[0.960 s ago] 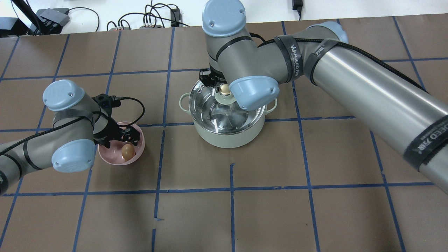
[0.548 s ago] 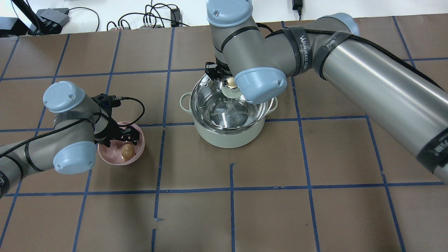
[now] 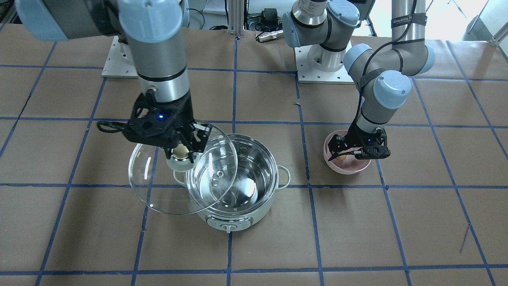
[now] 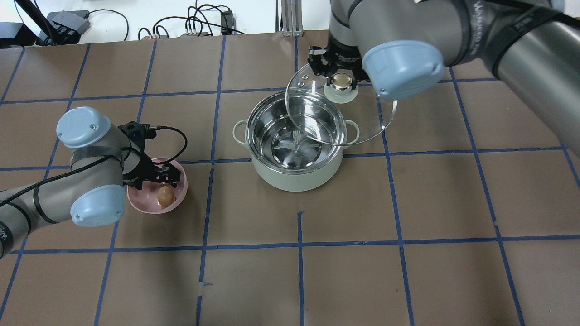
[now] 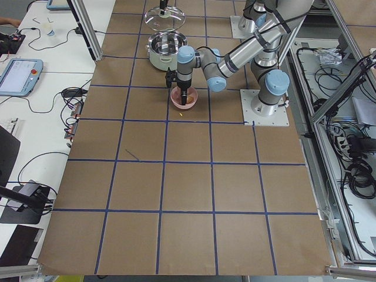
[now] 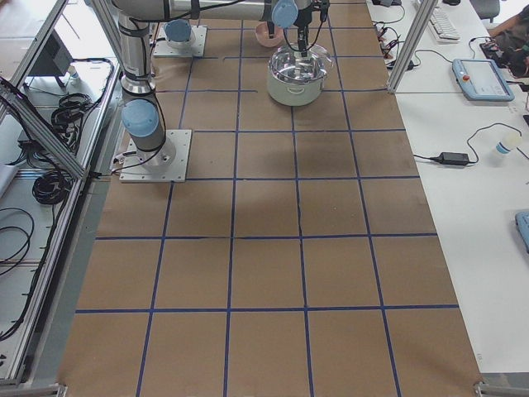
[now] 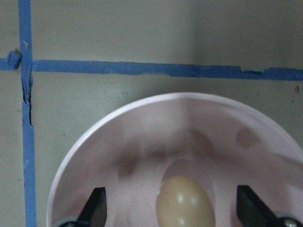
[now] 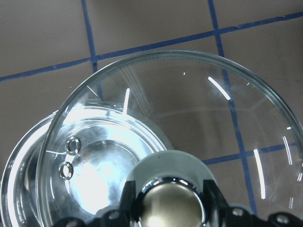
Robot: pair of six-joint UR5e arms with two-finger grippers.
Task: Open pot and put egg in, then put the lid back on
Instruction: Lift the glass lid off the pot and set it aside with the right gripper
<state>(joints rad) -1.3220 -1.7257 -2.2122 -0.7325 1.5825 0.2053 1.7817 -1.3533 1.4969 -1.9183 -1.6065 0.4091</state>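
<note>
Right gripper (image 4: 340,76) is gripping the presumably fragile lid (image 4: 367,118) by its knob (image 4: 341,82); left gripper (image 7: 173,210) is hanging open astride the brittle-looking egg (image 4: 166,195).

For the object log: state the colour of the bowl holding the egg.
Pale pink bowl, clearest in the overhead exterior view; the egg inside is tan.

You're in a robotics lab, your brown-papered table (image 5: 188,188) gridded with blue tape (image 5: 194,164), aluminium frame posts (image 5: 84,30) around it, a teach pendant (image 5: 17,75) and cable bundles (image 5: 358,170) alongside.
</note>
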